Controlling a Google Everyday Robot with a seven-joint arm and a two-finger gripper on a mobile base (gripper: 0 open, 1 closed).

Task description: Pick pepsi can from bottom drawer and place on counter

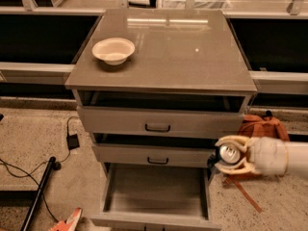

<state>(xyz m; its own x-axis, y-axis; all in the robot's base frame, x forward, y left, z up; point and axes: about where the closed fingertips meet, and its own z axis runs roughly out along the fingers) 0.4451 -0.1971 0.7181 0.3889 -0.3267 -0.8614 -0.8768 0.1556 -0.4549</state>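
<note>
My gripper (230, 154) comes in from the right and is shut on the pepsi can (228, 153), whose silver top faces the camera. It holds the can in the air at the right end of the middle drawer's front, above the right side of the bottom drawer (156, 189). The bottom drawer is pulled out and its grey-brown inside shows nothing in it. The counter (183, 52) is the glossy top slab of the cabinet, well above the gripper.
A white bowl (113, 50) sits on the counter's left side. The top drawer (159, 121) and middle drawer (154, 154) stand slightly open. An orange backpack (260, 129) lies on the floor right of the cabinet. Black cables (57, 153) lie on the floor at left.
</note>
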